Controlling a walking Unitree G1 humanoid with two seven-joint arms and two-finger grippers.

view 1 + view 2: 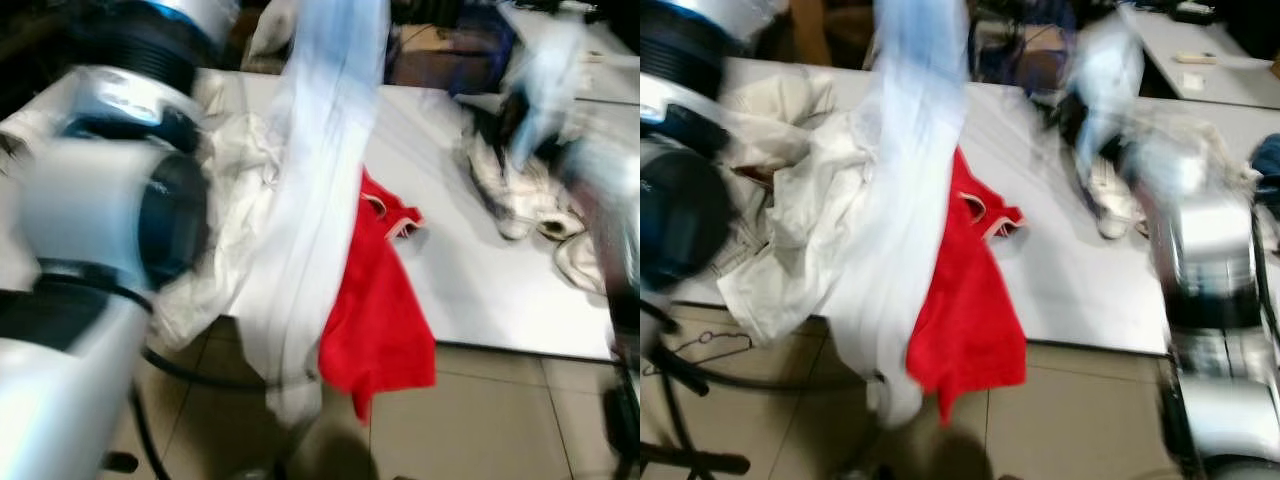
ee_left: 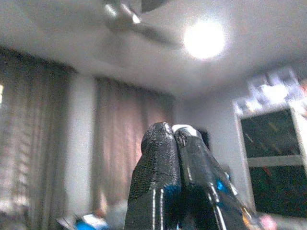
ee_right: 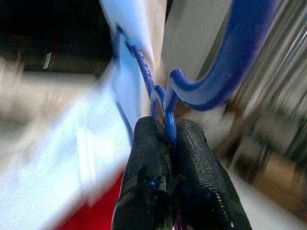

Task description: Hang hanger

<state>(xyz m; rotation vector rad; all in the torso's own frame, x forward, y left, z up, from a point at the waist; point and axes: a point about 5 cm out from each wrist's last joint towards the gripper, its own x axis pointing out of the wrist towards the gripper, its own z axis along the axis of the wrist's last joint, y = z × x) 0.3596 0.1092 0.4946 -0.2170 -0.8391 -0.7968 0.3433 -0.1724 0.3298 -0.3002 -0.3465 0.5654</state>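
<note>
Gripping blue wire hanger (image 3: 160,103) with pale-blue shirt (image 1: 320,200) in clenched right gripper (image 3: 170,139), raised above white surface (image 1: 480,280) front edge; left gripper (image 2: 175,139) fingers closed, empty; hanging apparently still ahead.

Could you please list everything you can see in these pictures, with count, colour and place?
Hanger: one, blue wire, pinched in the right claw.
Garment: one, pale blue-white, hanging in front of the table.
Red cloth: one, draped over the table edge.
Cream clothes: a pile, on the table's left.
Table: one, white.
Floor hanger: one, thin wire, on the tiles.
Right claw: black, shut on the hanger.
Left claw: black, shut, raised towards the ceiling.
</note>
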